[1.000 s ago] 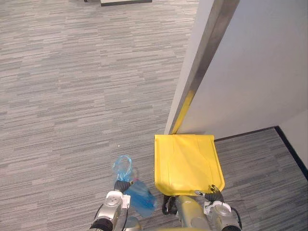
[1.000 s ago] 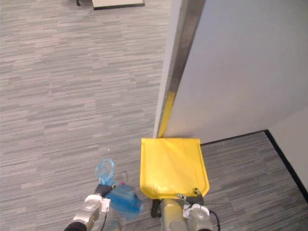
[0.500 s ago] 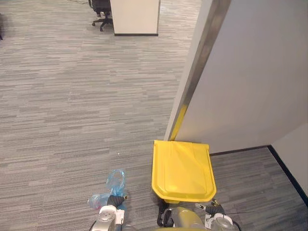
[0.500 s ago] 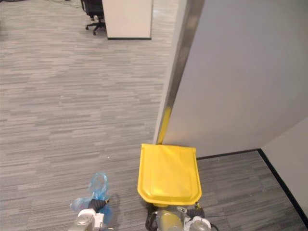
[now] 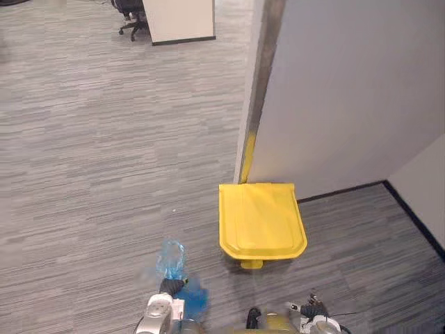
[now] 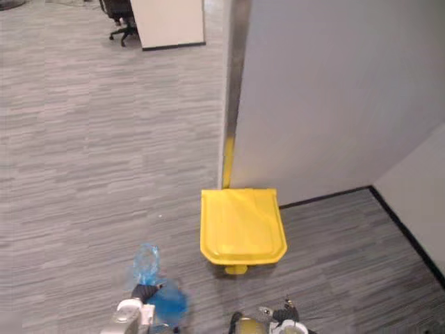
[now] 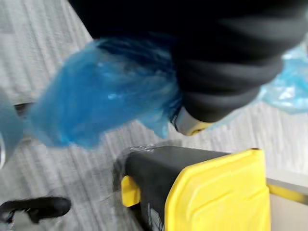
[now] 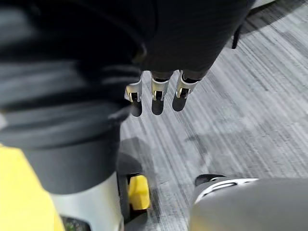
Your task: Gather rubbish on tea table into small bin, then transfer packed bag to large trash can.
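Note:
A blue plastic bag (image 5: 175,263) hangs from my left hand (image 5: 161,307), low in the left eye view and left of the bin. My left wrist view has the bag (image 7: 101,91) bunched against the hand's dark cover, with the fingers curled on its neck. The large trash can (image 5: 261,221) has a yellow lid, shut, over a dark body (image 7: 159,178), and a yellow pedal (image 5: 252,264) at its front. My right hand (image 8: 155,94) hangs with relaxed fingers over the carpet, holding nothing, just in front of the can's pedal (image 8: 138,192).
The can stands against a grey partition wall (image 5: 348,90) with a metal edge (image 5: 261,69). A black skirting line (image 5: 411,217) runs along the floor to the right. Far back stand a white desk (image 5: 177,19) and an office chair (image 5: 128,10). Grey carpet lies to the left.
The camera has shifted, so the can sits farther off and its pedal now shows. The blue bag stays in my left hand and has swung a little.

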Available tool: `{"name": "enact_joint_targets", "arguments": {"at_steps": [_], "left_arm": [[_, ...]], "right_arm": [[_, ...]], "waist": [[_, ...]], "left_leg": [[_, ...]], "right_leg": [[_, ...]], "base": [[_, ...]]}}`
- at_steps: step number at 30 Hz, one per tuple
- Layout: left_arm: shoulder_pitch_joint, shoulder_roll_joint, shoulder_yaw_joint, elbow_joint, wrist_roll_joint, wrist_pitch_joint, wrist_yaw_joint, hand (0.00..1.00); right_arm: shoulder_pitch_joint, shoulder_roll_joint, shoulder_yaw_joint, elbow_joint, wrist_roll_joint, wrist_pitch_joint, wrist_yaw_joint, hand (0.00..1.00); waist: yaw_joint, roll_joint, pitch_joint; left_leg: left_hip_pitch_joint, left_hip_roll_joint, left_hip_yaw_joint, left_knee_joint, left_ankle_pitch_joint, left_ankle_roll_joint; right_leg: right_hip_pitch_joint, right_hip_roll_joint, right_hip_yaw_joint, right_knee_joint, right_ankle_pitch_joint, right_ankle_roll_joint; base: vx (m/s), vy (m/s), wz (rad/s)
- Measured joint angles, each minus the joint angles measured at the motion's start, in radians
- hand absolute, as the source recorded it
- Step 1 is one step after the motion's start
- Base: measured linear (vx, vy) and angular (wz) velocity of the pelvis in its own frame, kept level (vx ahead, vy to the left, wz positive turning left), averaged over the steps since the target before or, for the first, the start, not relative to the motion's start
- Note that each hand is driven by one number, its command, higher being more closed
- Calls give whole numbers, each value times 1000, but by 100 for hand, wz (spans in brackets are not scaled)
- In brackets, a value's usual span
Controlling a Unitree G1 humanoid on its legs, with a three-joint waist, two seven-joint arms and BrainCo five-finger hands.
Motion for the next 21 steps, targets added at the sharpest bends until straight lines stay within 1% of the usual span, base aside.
{"name": "enact_joint_targets", "arguments": {"at_steps": [1,3,4,6,9,10,12,14,18,19,21], "left_arm": [[-1,0,0,0,0,0,0,100],[-4,1,-1,0,-2,-2,0,100],[-4,1,-1,0,-2,-2,0,100],[-4,1,-16,2,-18,-2,0,100],[-4,2,-27,12,-19,-2,0,100],[-4,2,-28,22,-18,-2,0,100],[-3,2,-31,32,-17,-2,-1,100],[-3,2,-31,33,-17,-2,0,100],[2,7,-31,51,-17,-1,0,100],[0,12,-31,51,-17,-1,1,100],[0,20,-31,51,-17,-1,1,100]], "right_arm": [[-1,0,0,0,0,0,-1,0],[0,-1,0,3,0,0,-13,0],[0,-1,0,4,0,0,-13,0],[-4,-1,0,6,1,-1,-17,0],[-2,2,0,15,1,-2,-17,0],[-2,5,-4,16,4,-3,-17,0],[-2,3,-6,16,2,-3,-17,0],[-1,3,-7,16,3,-3,-17,0],[-2,5,-7,17,1,-2,-17,0],[-2,5,-7,17,1,-2,-17,0],[-3,5,-6,17,1,-1,-17,0]], "waist": [[0,4,-2],[0,-1,2],[0,-2,2],[-2,-6,3],[-4,-2,6],[-10,1,7],[-19,3,5],[-20,3,5],[-19,2,6],[-19,2,6],[-19,1,6]], "left_leg": [[-1,2,-5,-1,4,-5],[-3,6,-19,1,11,-11],[-3,5,-19,1,11,-11],[-4,-4,-15,2,15,-5],[-3,-13,-13,-3,18,-1],[-2,-17,-15,-11,21,2],[9,-30,-18,-50,39,7],[17,-35,-15,-69,46,9],[37,-39,5,-74,46,9],[40,-41,10,-72,42,10],[43,-42,17,-64,33,12]], "right_leg": [[7,3,-3,-12,8,-1],[37,14,-15,-64,44,-2],[37,14,-15,-66,45,-3],[39,7,-9,-88,60,8],[44,0,-2,-109,75,21],[53,-3,-3,-121,81,27],[58,-10,-6,-144,90,36],[63,-11,-3,-158,97,44],[72,-8,20,-175,112,38],[71,-9,27,-175,118,32],[71,-9,38,-171,119,31]], "base": [[-58,-38,6],[-85,-7,14],[-87,20,3],[-77,52,-6],[-77,58,-7],[-60,36,2],[-55,44,7],[-3,27,0],[52,23,-15],[48,24,-12],[53,42,-15]]}}
